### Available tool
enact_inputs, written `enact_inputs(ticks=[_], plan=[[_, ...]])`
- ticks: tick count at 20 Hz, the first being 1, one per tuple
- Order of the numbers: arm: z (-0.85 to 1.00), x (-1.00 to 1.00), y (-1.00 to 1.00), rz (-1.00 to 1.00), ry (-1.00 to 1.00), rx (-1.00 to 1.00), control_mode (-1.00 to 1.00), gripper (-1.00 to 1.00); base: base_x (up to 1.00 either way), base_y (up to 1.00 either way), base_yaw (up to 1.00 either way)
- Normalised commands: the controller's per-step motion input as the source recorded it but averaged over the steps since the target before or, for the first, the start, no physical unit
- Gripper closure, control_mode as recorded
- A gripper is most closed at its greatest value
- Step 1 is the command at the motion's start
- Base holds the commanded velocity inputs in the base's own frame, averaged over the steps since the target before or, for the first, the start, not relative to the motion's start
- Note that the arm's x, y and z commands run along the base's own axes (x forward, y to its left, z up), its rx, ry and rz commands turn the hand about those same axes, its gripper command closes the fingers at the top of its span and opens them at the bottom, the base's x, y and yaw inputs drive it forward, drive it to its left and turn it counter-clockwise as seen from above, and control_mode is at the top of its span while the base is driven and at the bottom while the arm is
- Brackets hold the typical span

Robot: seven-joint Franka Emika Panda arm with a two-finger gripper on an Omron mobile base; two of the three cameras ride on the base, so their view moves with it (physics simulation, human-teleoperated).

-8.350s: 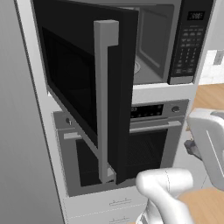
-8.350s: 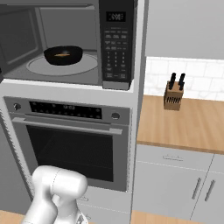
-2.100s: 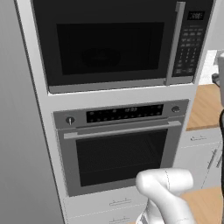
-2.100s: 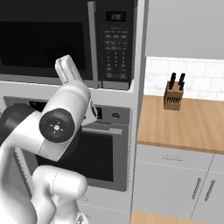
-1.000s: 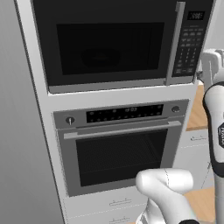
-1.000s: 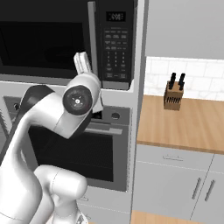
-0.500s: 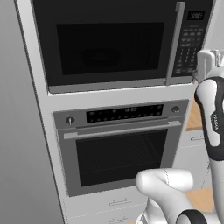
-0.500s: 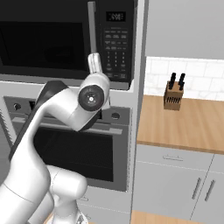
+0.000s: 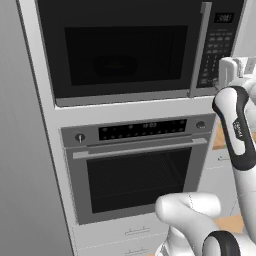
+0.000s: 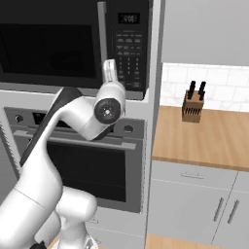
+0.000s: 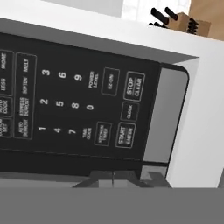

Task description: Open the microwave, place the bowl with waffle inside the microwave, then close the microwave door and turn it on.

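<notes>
The microwave (image 9: 135,50) is a wide black built-in unit set in the upper bay of a white cabinet column, directly above a steel-fronted oven (image 9: 137,165). The microwave door (image 9: 120,52) is a glossy black panel with a dark window; it sits flush with the front, closed. A vertical silver bar handle (image 9: 198,47) runs down its right edge. Right of the handle is the black keypad strip (image 10: 127,48), topped by a small display (image 10: 129,18).

In the hand view the keypad appears rotated; digits and keys marked START/ENTER, STOP/CLEAR and CLOCK are legible, while labels at the left edge are cut off. The microwave interior is too dark to make out through the window.

The end effector (image 10: 111,71) is fully closed, holds nothing, and points at the lower keypad; contact cannot be determined. Its fingertips are barely distinguishable at the bottom of the hand view.

A knife block (image 10: 193,106) stands near the back edge of the wooden tabletop (image 10: 204,136), right of the column.
</notes>
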Motion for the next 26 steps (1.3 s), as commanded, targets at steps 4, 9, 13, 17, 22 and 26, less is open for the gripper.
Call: enact_inputs(ticks=[4,9,13,17,22,26], plan=[[-0.14,0.51,0.0,-0.01,-0.02,0.05,-1.0,1.0,0.0,0.0,0.0],[-0.24,0.53,0.0,-0.02,0.0,0.05,-1.0,1.0,0.0,0.0,0.0],[-0.16,0.54,0.0,-0.01,0.0,0.06,-1.0,1.0,0.0,0.0,0.0],[-0.18,0.57,0.0,0.0,0.0,0.06,-1.0,1.0,0.0,0.0,0.0],[-0.15,0.42,-0.03,-0.01,0.0,0.05,-1.0,1.0,0.0,0.0,0.0],[0.0,-0.38,-0.09,-0.03,0.0,0.01,-1.0,1.0,0.0,0.0,0.0]])
